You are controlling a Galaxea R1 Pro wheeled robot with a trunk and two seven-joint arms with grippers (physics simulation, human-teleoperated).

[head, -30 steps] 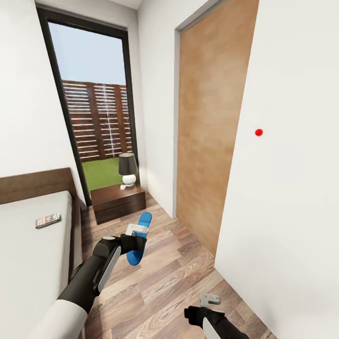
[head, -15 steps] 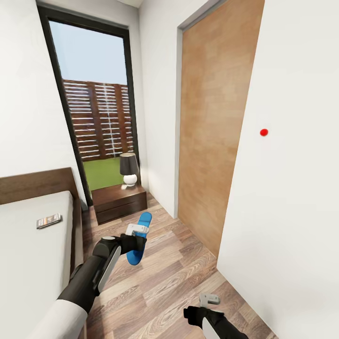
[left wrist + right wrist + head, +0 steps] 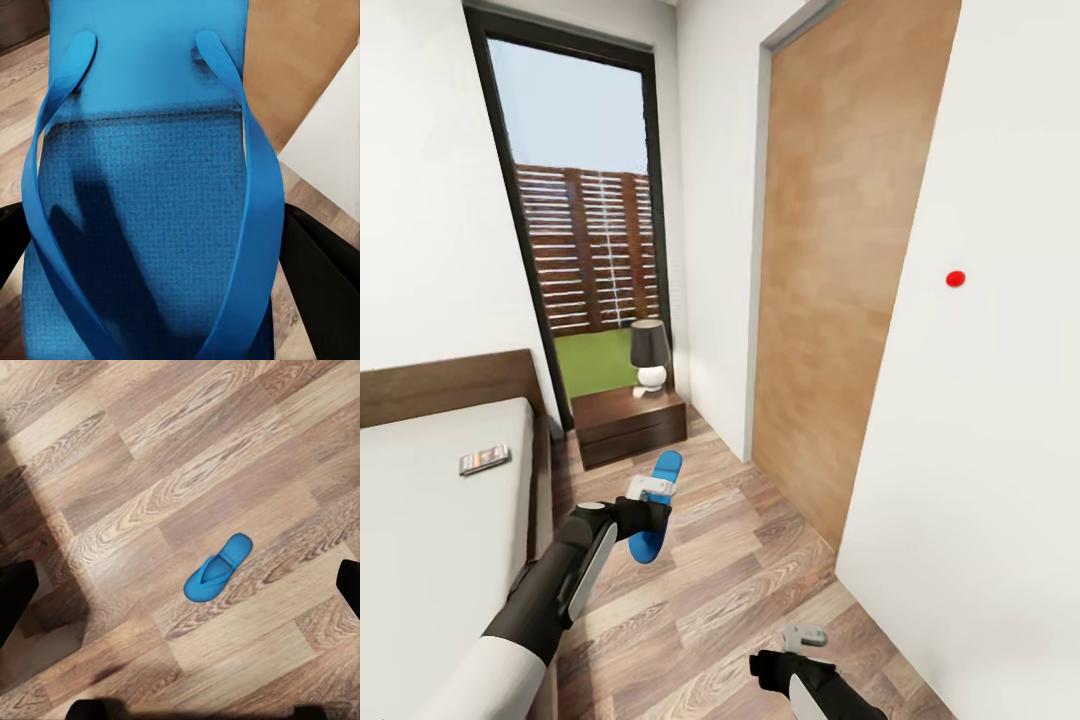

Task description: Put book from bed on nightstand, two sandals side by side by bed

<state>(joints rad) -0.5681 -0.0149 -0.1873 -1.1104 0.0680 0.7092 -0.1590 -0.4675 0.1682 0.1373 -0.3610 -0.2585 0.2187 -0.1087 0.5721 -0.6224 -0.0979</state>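
**One sandal in hand, its mate on the floor**

At the left we see the bed (image 3: 430, 480), its grey mattress carrying the book (image 3: 485, 460) near the right-hand edge, not yet moved. Just right of the bed, our left hand (image 3: 651, 490) is clamped on a blue sandal (image 3: 654, 507), held off the wood-plank floor (image 3: 730, 590) with its heel pointing toward the nightstand (image 3: 632, 428), where a lamp (image 3: 649, 355) stands. In the left wrist view the sandal's sole (image 3: 150, 225) spans the gap between the black fingers (image 3: 322, 292).

Further right stands a wooden door (image 3: 840, 290), and low at the right our right hand (image 3: 805, 637) hovers with nothing in it; how wide it stands we cannot tell. Its wrist camera looks down on the second sandal (image 3: 217, 568), lying flat on the planks.

To set this one down well, we judge we should lower it flat, strap up, parallel to the bed frame and close beside it, leaving room alongside for its mate, and let go only once the sole rests on the floor.
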